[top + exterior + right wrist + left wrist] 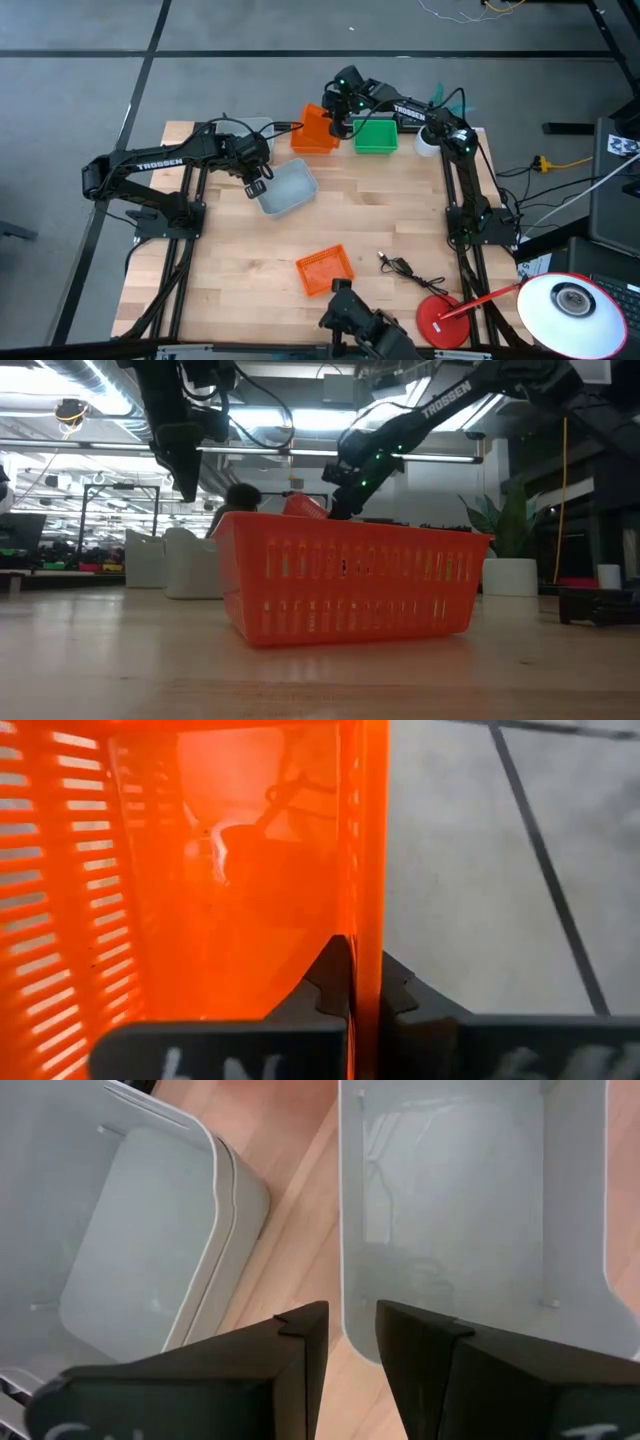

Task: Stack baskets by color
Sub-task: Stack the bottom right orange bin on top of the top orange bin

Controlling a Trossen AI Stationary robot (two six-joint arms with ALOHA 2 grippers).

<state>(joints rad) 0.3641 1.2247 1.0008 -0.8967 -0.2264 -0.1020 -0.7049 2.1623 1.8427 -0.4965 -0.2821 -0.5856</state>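
My right gripper (352,1005) is clamped on the wall of an orange basket (317,130), tilted at the table's far edge beside the green basket (376,135). My left gripper (350,1345) hangs empty, fingers parted, over two grey-white baskets (285,189). Another orange basket (325,269) sits near me.

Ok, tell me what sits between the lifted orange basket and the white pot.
In the high view, the green basket lies between the orange basket, gripped by the right gripper, and the white pot.
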